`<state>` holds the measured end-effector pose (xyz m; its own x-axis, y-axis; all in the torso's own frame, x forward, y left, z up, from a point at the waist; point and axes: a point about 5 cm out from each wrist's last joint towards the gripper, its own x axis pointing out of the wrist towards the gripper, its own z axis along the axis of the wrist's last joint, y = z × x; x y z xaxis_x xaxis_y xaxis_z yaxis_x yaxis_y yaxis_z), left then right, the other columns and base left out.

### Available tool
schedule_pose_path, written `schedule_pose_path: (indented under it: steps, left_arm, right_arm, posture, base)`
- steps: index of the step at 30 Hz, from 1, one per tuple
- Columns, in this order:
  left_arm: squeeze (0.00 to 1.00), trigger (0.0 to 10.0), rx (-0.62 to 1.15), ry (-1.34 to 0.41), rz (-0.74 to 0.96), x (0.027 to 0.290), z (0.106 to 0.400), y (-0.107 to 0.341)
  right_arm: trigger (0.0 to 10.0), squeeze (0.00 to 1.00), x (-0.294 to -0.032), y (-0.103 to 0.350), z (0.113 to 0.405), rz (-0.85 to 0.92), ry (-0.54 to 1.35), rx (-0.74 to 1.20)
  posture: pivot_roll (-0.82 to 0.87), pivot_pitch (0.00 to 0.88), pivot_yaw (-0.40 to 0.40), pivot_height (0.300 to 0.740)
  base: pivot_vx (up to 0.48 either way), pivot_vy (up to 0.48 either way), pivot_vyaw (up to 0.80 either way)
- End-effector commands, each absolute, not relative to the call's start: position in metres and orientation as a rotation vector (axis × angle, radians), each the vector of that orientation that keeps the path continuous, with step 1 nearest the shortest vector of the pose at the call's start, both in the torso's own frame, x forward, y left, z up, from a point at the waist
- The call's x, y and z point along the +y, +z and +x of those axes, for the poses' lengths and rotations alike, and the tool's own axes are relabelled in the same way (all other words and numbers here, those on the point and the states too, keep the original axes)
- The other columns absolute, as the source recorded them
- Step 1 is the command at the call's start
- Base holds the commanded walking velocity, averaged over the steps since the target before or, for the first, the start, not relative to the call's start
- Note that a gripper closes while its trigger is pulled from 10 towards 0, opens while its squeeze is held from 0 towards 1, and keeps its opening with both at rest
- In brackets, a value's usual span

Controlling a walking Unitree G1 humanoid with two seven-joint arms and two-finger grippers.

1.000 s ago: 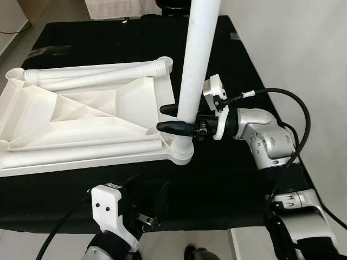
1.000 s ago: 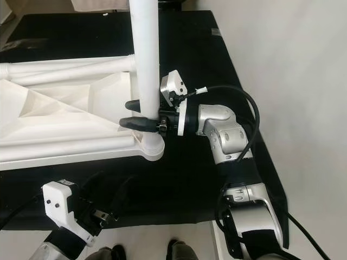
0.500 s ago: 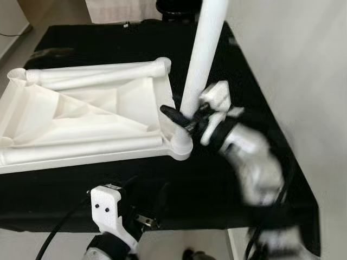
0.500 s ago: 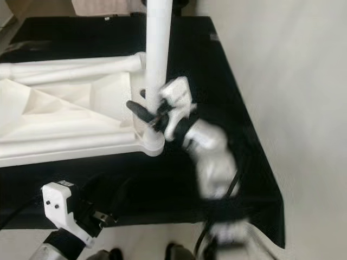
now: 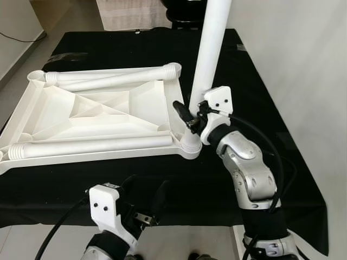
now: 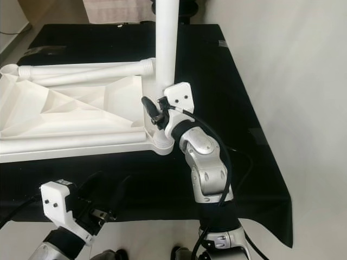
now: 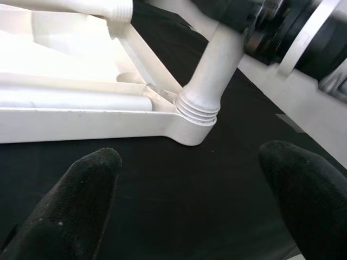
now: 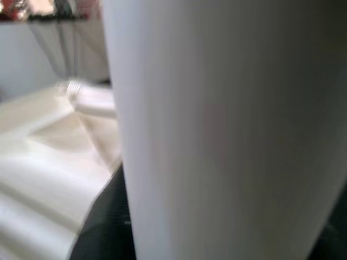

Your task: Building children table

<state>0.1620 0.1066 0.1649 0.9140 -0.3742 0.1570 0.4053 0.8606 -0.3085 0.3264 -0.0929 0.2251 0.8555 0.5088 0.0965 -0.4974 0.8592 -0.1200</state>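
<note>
left eye view: the white plastic tabletop [image 5: 97, 116] lies upside down on the black cloth [image 5: 282, 162], three loose legs [image 5: 108, 78] resting in its hollow underside. a fourth leg [image 5: 209, 51] stands upright in the near right corner socket [image 5: 190, 143], its ribbed foot seated in the collar. the right gripper [image 5: 190, 116] is closed around this leg low down, just above the socket, one black finger showing on the far side of the tube. the left gripper [image 5: 146, 195] hangs open and empty at the near edge of the cloth, well apart from the tabletop.

the parts look like hollow moulded plastic: light, stiff, smooth and probably slippery under the finger pads. a hold low on the tube seems wise, since it keeps the long leg from levering sideways in the socket. the tabletop is light enough that it may slide or lift when the leg is twisted, so the left gripper could usefully steady its rim.
</note>
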Motion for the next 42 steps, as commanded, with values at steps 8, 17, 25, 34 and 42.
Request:
schedule_pose_path:
  steps: [8, 17, 25, 34, 42]
  left_arm:
    - [0.00, 10.0, -0.075, -0.409, -0.355, 0.106, 0.162, 0.161]
    - [0.00, 10.0, -0.071, -0.409, -0.355, 0.104, 0.160, 0.161]
    - [0.00, 10.0, -0.066, -0.405, -0.355, 0.103, 0.157, 0.161]
    - [0.00, 10.0, -0.064, -0.406, -0.356, 0.103, 0.156, 0.162]
    - [0.00, 10.0, -0.066, -0.407, -0.358, 0.104, 0.158, 0.161]
  right_arm:
    - [10.0, 0.84, -0.092, 0.227, 0.335, -0.082, 0.782, -0.108]
    - [10.0, 0.00, -0.120, 0.244, 0.353, -0.279, 1.173, -0.063]
    - [0.0, 0.00, -0.127, 0.248, 0.359, -0.222, 1.260, -0.049]
    - [0.0, 0.00, -0.136, 0.245, 0.363, -0.178, 1.293, -0.054]
    - [0.0, 0.00, -0.155, 0.230, 0.360, -0.119, 0.995, -0.064]
  posture:
    - [-0.02, 0.246, -0.026, 0.740]
    - [0.01, 0.245, -0.034, 0.740]
    - [0.02, 0.246, -0.036, 0.740]
    - [0.01, 0.251, -0.034, 0.740]
    - [0.00, 0.250, -0.041, 0.740]
  base:
    - [0.000, 0.000, 0.00]
    - [0.000, 0.000, 0.00]
    - [0.000, 0.000, 0.00]
    - [0.000, 0.000, 0.00]
    - [0.000, 0.000, 0.00]
